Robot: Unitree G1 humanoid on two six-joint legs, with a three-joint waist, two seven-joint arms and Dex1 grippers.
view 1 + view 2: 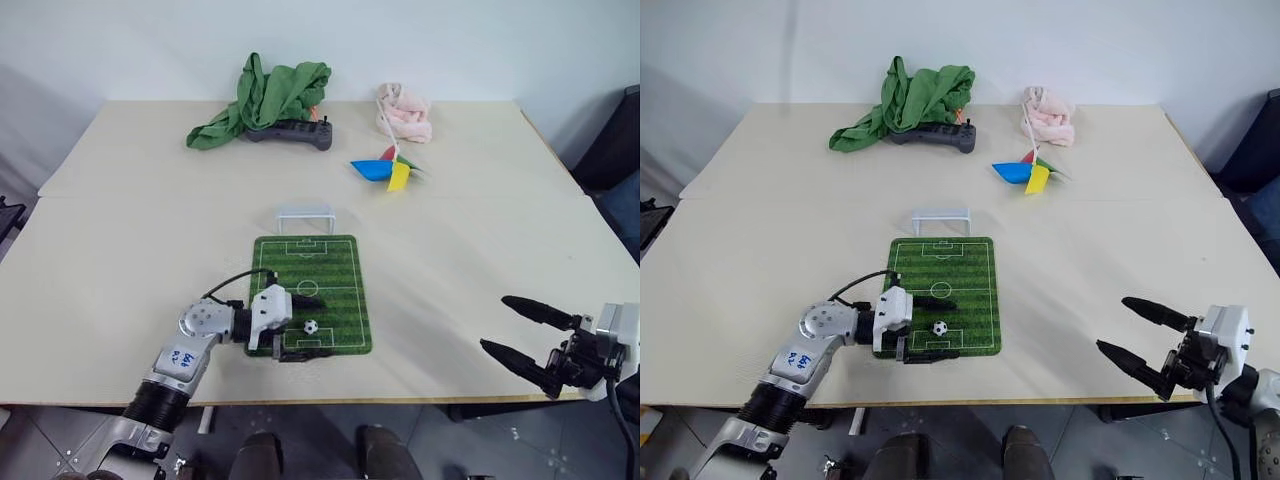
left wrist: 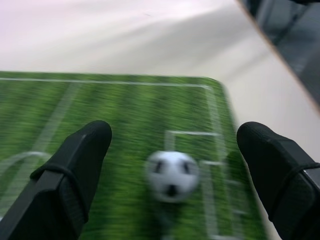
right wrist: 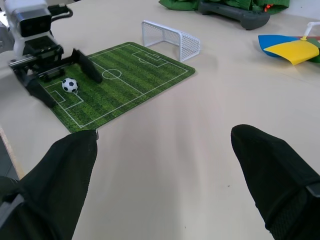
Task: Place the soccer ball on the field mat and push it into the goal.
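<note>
My left tool [image 1: 300, 327] sits wide around the ball [image 1: 311, 326] on the mat [image 1: 345, 280], lower middle; right tool [image 1: 520, 335] wide, empty, lower right.

Pale beige table [image 1: 120, 260] and the things resting on it

A flat green striped field mat [image 1: 330, 270] lies near the front edge, a small white goal frame [image 1: 304, 213] just beyond its far end; further back: crumpled green cloth [image 1: 262, 100] (over a dark grey controller [image 1: 295, 134]), pink cloth [image 1: 405, 111], coloured paper pinwheel [image 1: 388, 170]
</note>
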